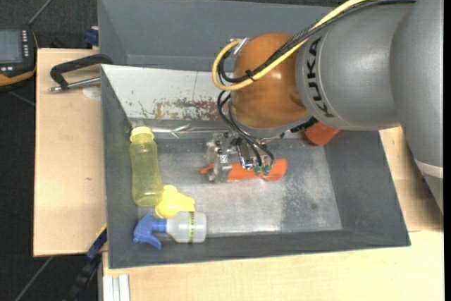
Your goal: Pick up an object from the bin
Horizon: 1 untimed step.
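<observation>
Jaws are hanging low over the middle of the grey metal bin [317,208], at the end of my arm [373,60], which is reaching in from the right of the frame. My rounded orange wrist cover [264,91] is sitting just above them, with yellow and black cables [229,70] looping at its left side. Directly under me a flat orange thing [276,170] is lying on the bin floor, slightly right of centre. Its right end is poking out past my hardware and a smaller orange bit is showing at the left. Whether my jaws are standing wide or narrow I cannot tell, and I cannot tell either whether they are touching the orange thing or only hovering over it. A yellow-green bottle [145,171] with a yellow cap is lying lengthwise along the left wall, well apart from me. Just below it a small yellow piece [171,202] is resting near the lower left corner. It is touching a clear spray bottle [184,228] with a blue trigger, which is lying on its side. Another orange thing [320,133] is peeking out from beneath my arm near the bin's right wall, at mid-height of the frame.
</observation>
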Available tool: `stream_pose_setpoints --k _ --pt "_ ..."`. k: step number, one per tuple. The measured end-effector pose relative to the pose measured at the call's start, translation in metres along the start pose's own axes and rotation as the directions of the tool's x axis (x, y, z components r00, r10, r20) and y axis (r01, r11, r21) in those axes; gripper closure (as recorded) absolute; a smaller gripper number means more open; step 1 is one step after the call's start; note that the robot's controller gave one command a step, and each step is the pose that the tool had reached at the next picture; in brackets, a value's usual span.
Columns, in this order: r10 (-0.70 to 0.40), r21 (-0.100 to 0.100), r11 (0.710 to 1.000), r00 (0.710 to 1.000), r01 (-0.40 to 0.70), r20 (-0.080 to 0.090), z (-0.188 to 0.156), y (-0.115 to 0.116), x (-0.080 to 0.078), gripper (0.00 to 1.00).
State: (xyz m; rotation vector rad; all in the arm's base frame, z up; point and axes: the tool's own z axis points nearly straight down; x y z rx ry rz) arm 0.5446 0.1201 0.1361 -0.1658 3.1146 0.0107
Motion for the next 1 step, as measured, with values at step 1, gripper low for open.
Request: stream_pose_setpoints --k 1 --pt "0.170 0.002 0.986 0.985 -0.170 -0.010 -0.0644 -0.0593 -0.0401 1.00"
